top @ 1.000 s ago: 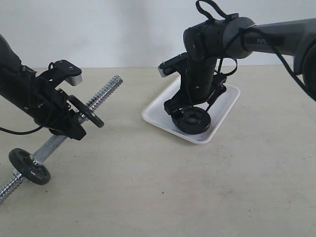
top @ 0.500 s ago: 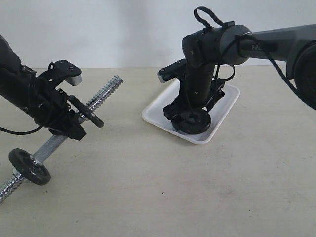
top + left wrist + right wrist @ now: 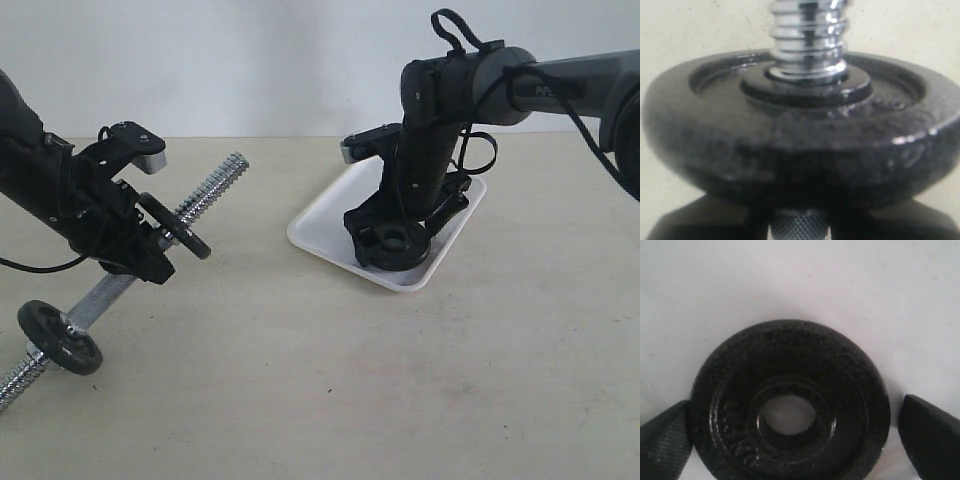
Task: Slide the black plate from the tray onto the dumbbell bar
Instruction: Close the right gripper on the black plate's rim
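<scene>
The black plate (image 3: 392, 249) lies flat in the white tray (image 3: 320, 216), near its front rim. My right gripper (image 3: 398, 232) is down over it and open. In the right wrist view the plate (image 3: 790, 412) sits between the two fingertips (image 3: 930, 435), one pad close against its edge and the other a small gap away. My left gripper (image 3: 148, 256) is shut on the knurled middle of the dumbbell bar (image 3: 215, 182) and holds it tilted, threaded end up. A black disc (image 3: 800, 145) sits on the bar (image 3: 807, 35) just above the jaws.
A second black disc (image 3: 60, 338) sits lower on the bar, near the table at the left. The tray floor (image 3: 790, 280) around the plate is bare white. Beige tabletop lies between the bar and the tray.
My right arm has swung to the right and its wrist has turned, so the fingers now straddle the plate. The left arm and the bar have not moved.
</scene>
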Controlling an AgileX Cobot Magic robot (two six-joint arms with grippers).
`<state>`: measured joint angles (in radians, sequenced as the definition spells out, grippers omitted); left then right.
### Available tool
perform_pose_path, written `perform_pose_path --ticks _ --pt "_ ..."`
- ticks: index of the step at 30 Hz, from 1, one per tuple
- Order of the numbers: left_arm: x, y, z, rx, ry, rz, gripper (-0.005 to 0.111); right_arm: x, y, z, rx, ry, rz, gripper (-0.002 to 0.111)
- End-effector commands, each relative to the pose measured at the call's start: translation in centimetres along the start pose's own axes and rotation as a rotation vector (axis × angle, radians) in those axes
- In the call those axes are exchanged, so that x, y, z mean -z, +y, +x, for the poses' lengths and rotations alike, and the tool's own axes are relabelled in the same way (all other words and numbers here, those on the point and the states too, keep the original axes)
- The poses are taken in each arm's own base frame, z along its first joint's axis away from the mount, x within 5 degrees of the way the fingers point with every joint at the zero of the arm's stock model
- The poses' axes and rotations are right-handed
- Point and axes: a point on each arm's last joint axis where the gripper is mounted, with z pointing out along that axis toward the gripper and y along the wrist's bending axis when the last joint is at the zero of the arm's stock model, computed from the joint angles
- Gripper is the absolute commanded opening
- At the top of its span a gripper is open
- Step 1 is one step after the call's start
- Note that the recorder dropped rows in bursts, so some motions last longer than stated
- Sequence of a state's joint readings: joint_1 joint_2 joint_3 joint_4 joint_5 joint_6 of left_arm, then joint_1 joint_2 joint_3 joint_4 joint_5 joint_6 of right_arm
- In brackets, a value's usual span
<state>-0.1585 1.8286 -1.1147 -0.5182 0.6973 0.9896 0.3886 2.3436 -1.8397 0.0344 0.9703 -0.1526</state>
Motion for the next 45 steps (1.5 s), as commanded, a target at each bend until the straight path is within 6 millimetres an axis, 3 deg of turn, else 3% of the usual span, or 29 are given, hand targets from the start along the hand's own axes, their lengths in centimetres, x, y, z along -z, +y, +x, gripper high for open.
perform_pose_path --ticks 1,34,45 --pt "2.5 -0.4 -1.9 0.033 -0.126 -0.035 0.004 -0.3 0.2 0.6 -0.055 0.058 -0.059 0.105" --pt "2.5 -0.4 -1.9 0.033 -0.125 -0.033 0.004 -0.3 -0.1 -0.1 -0.078 -0.019 -0.032 0.105" --pt "2.5 -0.4 -1.9 0.033 -0.125 -0.033 0.004 -3.4 0.1 0.9 -0.120 0.086 -0.055 0.105"
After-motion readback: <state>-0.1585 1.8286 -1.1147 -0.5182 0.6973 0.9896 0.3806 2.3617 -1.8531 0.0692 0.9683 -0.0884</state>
